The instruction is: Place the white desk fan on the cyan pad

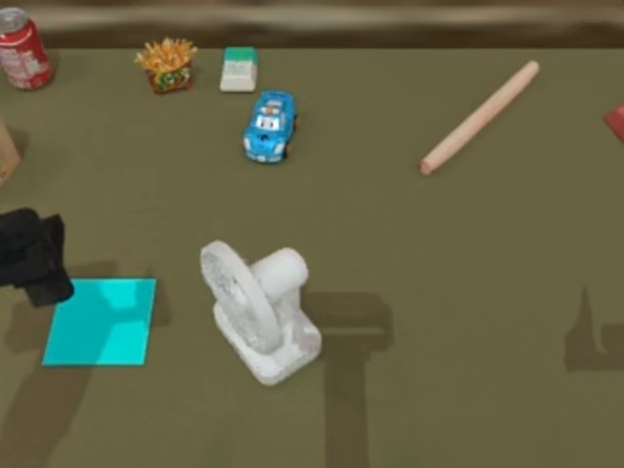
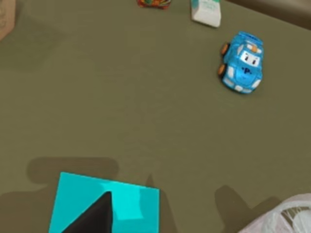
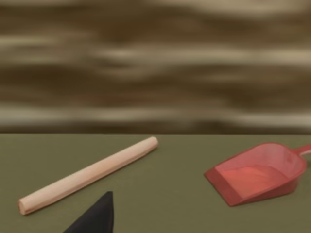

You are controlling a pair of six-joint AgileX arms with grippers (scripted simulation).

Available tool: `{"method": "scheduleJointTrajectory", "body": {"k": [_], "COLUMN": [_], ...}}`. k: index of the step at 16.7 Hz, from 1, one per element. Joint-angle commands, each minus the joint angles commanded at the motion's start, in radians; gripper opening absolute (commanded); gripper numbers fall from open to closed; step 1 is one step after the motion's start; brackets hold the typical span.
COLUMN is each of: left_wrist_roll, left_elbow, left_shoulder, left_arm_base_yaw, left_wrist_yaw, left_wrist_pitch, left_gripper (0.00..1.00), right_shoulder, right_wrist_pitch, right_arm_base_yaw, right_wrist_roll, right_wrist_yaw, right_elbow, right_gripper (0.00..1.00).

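The white desk fan (image 1: 261, 312) stands upright near the table's middle, its ring grille facing left toward the cyan pad (image 1: 100, 322). The fan and the pad are apart, with bare table between them. My left gripper (image 1: 47, 278) hangs at the left edge, over the pad's far left corner, holding nothing that I can see. In the left wrist view the cyan pad (image 2: 131, 204) lies close below and a bit of the fan's grille (image 2: 291, 218) shows at the corner. My right gripper (image 3: 95, 221) is out of the top view, off to the right, away from the fan.
Along the far edge stand a red can (image 1: 21, 49), a fries toy (image 1: 168, 63) and a white-and-green box (image 1: 239, 68). A blue toy car (image 1: 270, 125) sits beyond the fan. A wooden rod (image 1: 480, 117) and a red dustpan (image 3: 257, 172) lie at the far right.
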Motion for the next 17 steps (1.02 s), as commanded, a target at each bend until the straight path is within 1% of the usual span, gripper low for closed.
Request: {"method": "scheduleJointTrajectory", "body": {"k": [6,10,14,17], "left_wrist_roll": [-0.390,-0.613,-0.772,-0.830], "left_elbow": [0.562,0.873,1.072,1.145], "left_shoulder": [0.631,0.990,1.230,1.311], "left_arm_base_yaw": [-0.187,-0.298,-0.376,-0.402], "left_wrist_yaw": [0.004,0.006,0.004,0.002], "left_wrist_pitch": [-0.399,-0.642,-0.827,-0.896], "left_gripper": [1.00,1.00,1.00,1.00], "right_shoulder": [0.000,0.000,0.000,0.000], "right_wrist_pitch": [0.000,0.000,0.000,0.000], "right_arm_base_yaw": [0.000,0.000,0.000,0.000], "right_wrist_roll": [0.000,0.000,0.000,0.000], "right_wrist_yaw": [0.000,0.000,0.000,0.000], "right_elbow": [0.000,0.000,0.000,0.000], "right_gripper": [1.00,1.00,1.00,1.00]}}
